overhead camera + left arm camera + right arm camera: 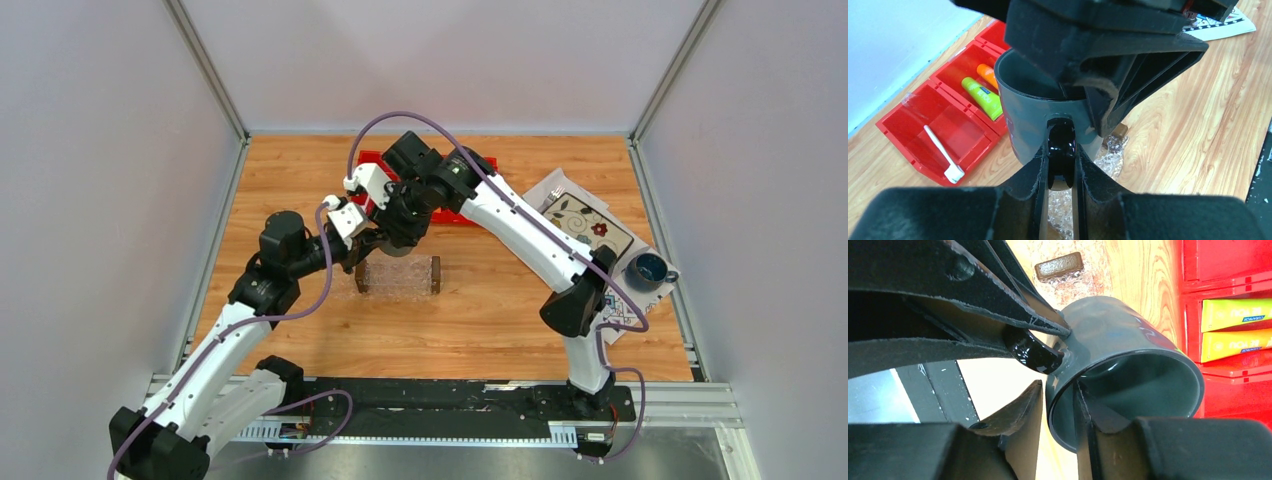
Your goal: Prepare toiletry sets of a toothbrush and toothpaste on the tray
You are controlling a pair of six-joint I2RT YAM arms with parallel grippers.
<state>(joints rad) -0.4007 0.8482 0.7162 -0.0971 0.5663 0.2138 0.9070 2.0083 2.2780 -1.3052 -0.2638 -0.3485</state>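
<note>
Left wrist shows no set made yet: toothbrush (940,150) and toothpaste tubes (982,97) lie in the red bin (903,117), tray (398,275) near it; left gripper (1062,155) clamps the handle of the mug (1023,120); right gripper (1060,390) straddles its rim, whether gripping I cannot tell

— What colour is the mug (1033,115)?
— Dark grey-green, inside and out, with a glossy black handle (1062,155).
— And the bin (903,117)?
— Bright red all over. The toothbrush (940,150) is plain white. The lime green tube (982,97) carries small blue print, and the orange tube (988,75) does too.
— The tray (400,277)?
— Clear, with a crinkled sheen, and a dark brown block (1059,265) at each short end.
— The table (300,170)?
— Orange-brown wood grain.
— The cloth (585,222)?
— White, patterned with dark curling stems and a red flower. The second mug (650,268) looks dark blue.
</note>
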